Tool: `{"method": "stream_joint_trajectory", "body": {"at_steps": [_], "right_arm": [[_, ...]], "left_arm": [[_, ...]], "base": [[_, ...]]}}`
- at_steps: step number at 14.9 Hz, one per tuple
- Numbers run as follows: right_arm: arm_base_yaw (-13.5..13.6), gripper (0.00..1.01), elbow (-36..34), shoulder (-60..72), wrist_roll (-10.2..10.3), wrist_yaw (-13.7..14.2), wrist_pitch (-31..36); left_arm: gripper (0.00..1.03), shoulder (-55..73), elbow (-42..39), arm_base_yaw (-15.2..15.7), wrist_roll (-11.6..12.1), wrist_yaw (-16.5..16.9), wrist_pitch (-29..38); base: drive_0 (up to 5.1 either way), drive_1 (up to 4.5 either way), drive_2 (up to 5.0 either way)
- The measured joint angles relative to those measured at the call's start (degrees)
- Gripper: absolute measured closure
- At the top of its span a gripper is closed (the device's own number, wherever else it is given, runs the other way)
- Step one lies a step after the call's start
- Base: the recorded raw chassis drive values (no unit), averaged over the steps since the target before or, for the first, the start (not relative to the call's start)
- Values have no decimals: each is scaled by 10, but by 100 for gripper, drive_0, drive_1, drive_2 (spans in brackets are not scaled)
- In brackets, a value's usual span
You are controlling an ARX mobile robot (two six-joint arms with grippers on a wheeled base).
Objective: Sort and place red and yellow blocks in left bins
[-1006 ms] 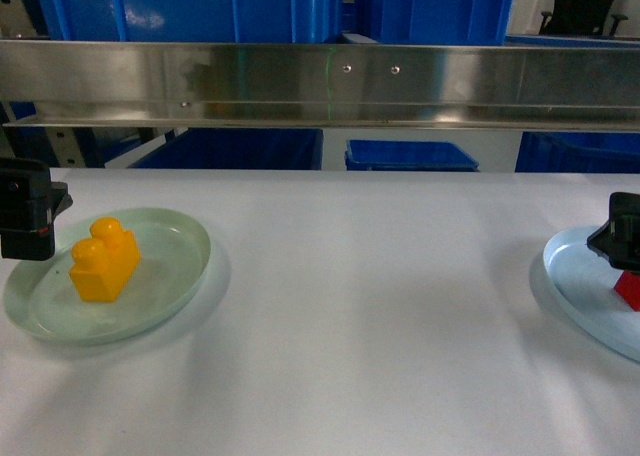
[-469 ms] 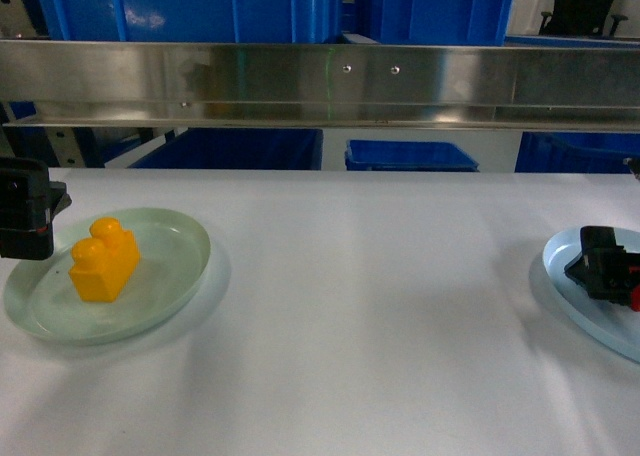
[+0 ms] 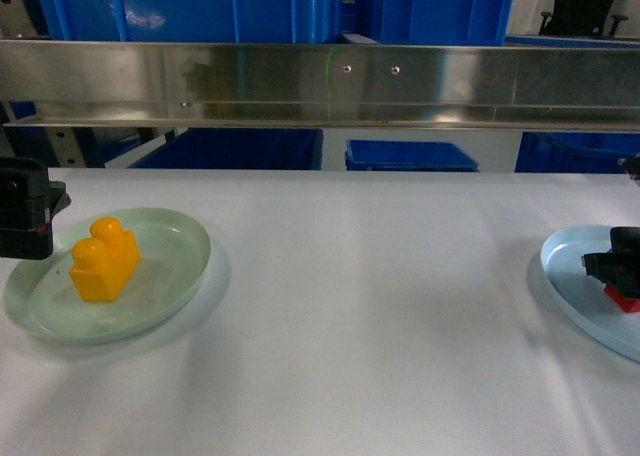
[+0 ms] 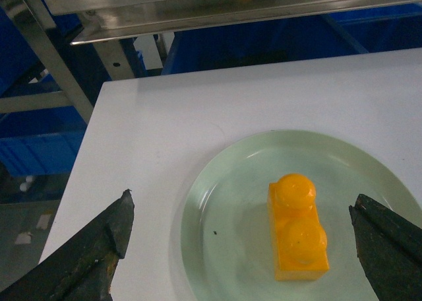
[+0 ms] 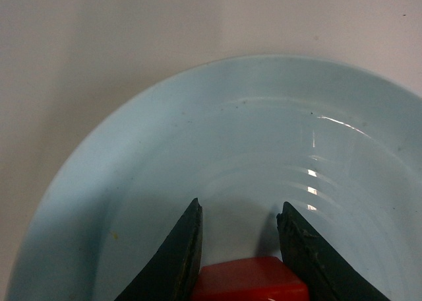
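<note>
The orange-yellow block [image 3: 104,260] with two studs lies on a pale green plate [image 3: 185,238] at the table's left; the left wrist view shows this block [image 4: 297,230] right of centre on the plate [image 4: 217,235]. My left gripper [image 3: 26,208] hangs over the plate's left edge, open wide [image 4: 242,202], touching nothing. At the right edge the red block [image 3: 625,298] sits on a pale blue plate [image 3: 565,271]. My right gripper [image 3: 618,266] is down on it, and its fingers [image 5: 186,248] press both sides of the red block [image 5: 254,281]. Blue bins [image 3: 235,149] stand beyond the table's far edge.
A steel rail [image 3: 320,81] crosses above the table's far edge, with more blue crates [image 3: 190,6] behind it and one [image 3: 410,156] below. The table's left edge [image 4: 76,182] drops off beside the green plate, next to a steel frame leg [image 4: 53,60].
My right gripper came down onto the blue plate, moved slightly left and then back right, and now sits around the red block. The left gripper and yellow block have not moved.
</note>
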Motion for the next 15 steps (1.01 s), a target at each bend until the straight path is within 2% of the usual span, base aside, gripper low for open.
{"method": "stream_joint_trajectory", "body": {"at_steps": [2,4,5,8,10,14,15], "right_arm": [[0,72,-10,-21,5,-4,0],[1,72,-32,-87,19,-23,-3],[9,72,-54,-217,40,-44,-6],[33,72,-86,-316,60,-66,-16],[55,72,-104,-352,74,-75,-23],[76,73,-121,-337,82,-68,-15],[89,73,-123,-337,85,-63,-9]], "left_arm": [[5,0,0,0,0,0,0],[5,0,0,0,0,0,0],[5,0,0,0,0,0,0],[5,12,6,3,1,0,2],[5,82,49,17,16,-7,26],[5,133,149,22,21,4,-27],[5,138,184,13,6,27,-76]], "base": [[0,0,0],[0,0,0],[0,0,0],[0,0,0],[0,0,0],[0,0,0],[0,0,0]]}}
